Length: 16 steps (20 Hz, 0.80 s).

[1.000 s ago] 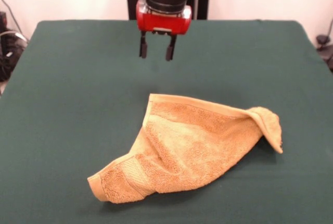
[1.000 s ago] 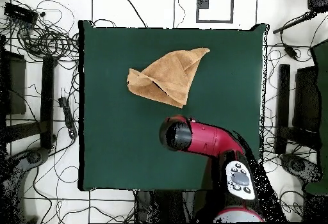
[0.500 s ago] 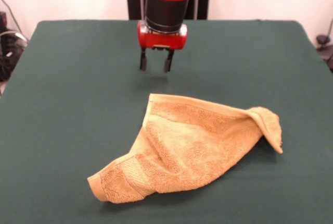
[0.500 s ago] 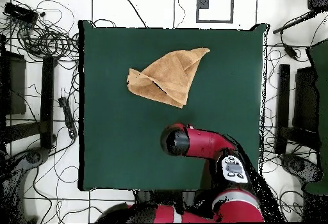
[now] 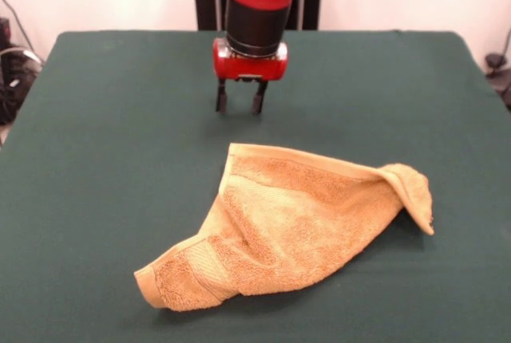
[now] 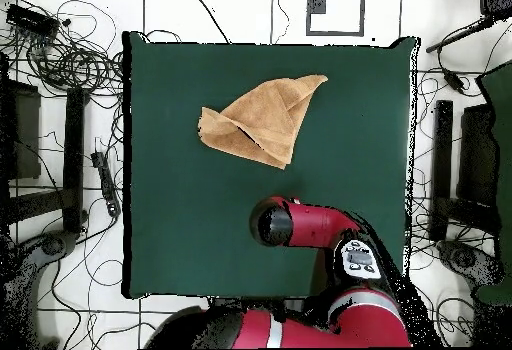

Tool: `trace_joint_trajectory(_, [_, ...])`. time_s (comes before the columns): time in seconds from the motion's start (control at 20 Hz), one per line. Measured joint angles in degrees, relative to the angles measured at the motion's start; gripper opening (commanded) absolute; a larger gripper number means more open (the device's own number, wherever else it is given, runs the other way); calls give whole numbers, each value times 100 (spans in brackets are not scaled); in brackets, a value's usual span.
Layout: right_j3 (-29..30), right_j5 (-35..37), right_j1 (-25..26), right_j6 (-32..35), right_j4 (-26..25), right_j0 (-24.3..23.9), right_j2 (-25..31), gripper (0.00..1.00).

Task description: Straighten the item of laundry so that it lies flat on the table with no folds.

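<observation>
- The towel (image 5: 291, 223) lies on the green desk (image 5: 104, 143), toward the side of it nearer the front camera and a little off centre; in the overhead view the towel (image 6: 262, 118) sits in the upper middle of the desk (image 6: 180, 226).
- It is not flat: it is folded over itself into a rough triangle, with one pointed corner lifted and curled at the front view's right and a banded end at the lower left.
- The gripper (image 5: 239, 99) hangs over bare desk beyond the towel's far edge, apart from the cloth and holding nothing.
- Its two dark fingers (image 5: 221, 98) stand parted with a clear gap between them, pointing straight down.
- From above, only the arm's round end (image 6: 272, 223) shows, so the gripper itself is hidden in that view.
- Terry cloth like this should be light, soft and limp, with no stiffness; it will likely drape and drag along the felt-like surface rather than slide freely.
- Nothing about it looks fragile or slippery, so a firm pinch ought to be safe.
- The best hold seems to be the top layer's corner, either the raised curled tip at the right or the far corner nearest the gripper, taking one layer only.
- Pinching both layers together would probably just shift the fold instead of opening it.
</observation>
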Motion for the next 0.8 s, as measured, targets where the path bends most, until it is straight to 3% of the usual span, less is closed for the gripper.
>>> trace_joint_trajectory(0.45, [-151, 229, 15, 0, -127, 11, 28, 100])
trace_joint_trajectory(0.8, [-528, 954, 114, 0, -127, 44, 70, 100])
